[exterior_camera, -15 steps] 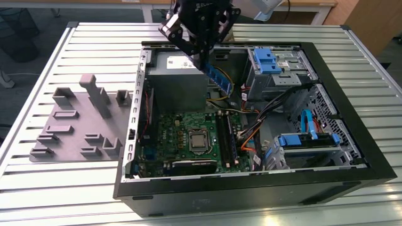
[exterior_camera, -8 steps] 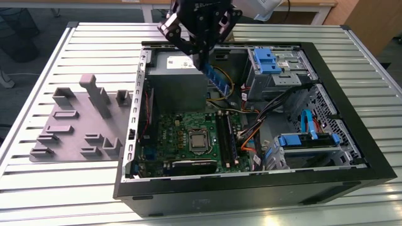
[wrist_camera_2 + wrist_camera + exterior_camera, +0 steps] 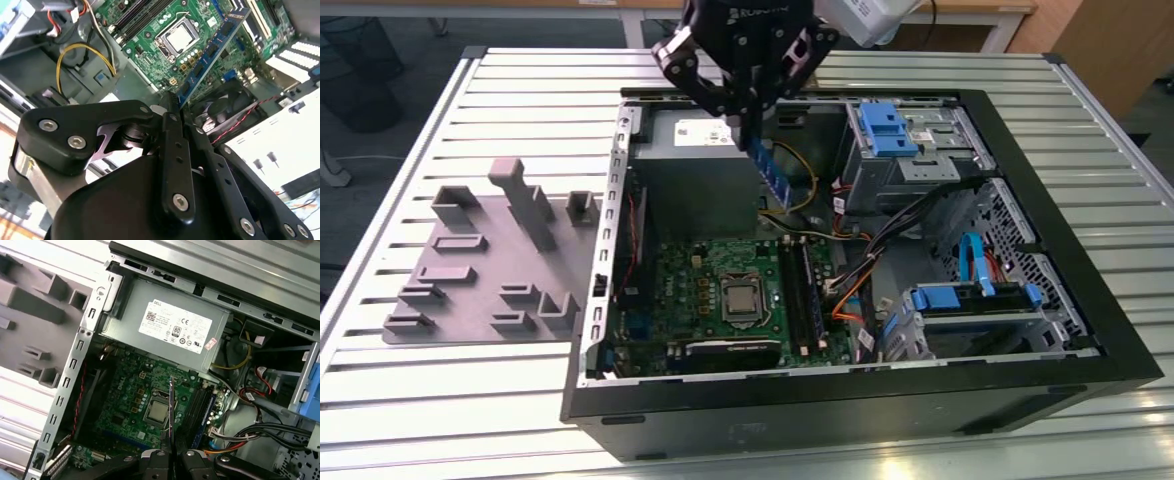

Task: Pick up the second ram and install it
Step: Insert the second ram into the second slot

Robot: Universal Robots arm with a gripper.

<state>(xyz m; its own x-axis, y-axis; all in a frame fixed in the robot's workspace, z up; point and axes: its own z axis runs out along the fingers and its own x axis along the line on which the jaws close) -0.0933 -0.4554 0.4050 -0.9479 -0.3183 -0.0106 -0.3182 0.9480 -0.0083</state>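
Tool: the black tool (image 3: 750, 118) hangs over the far end of the open computer case (image 3: 1067, 330); its fingers (image 3: 170, 107) are closed on the top end of the second ram (image 3: 774, 178).
Second ram: a blue stick with black chips, held roughly upright and hanging down from the tool into the case, above the power supply and motherboard; seen lengthwise in the second wrist view (image 3: 212, 47) and edge-on in the first wrist view (image 3: 170, 410).
Case contents: grey power supply (image 3: 165, 330) at the far end; green motherboard (image 3: 720, 290) with its processor (image 3: 740, 298) in the middle; memory slots (image 3: 803, 290) beside the processor, one stick already seated there; blue drive brackets (image 3: 887, 130) and bundled cables (image 3: 907, 225) toward the exterior view's right.
Tray: grey plastic tray (image 3: 474, 270) with upright blocks, lying on the desk (image 3: 454, 400) just beside the case, on the exterior view's left.
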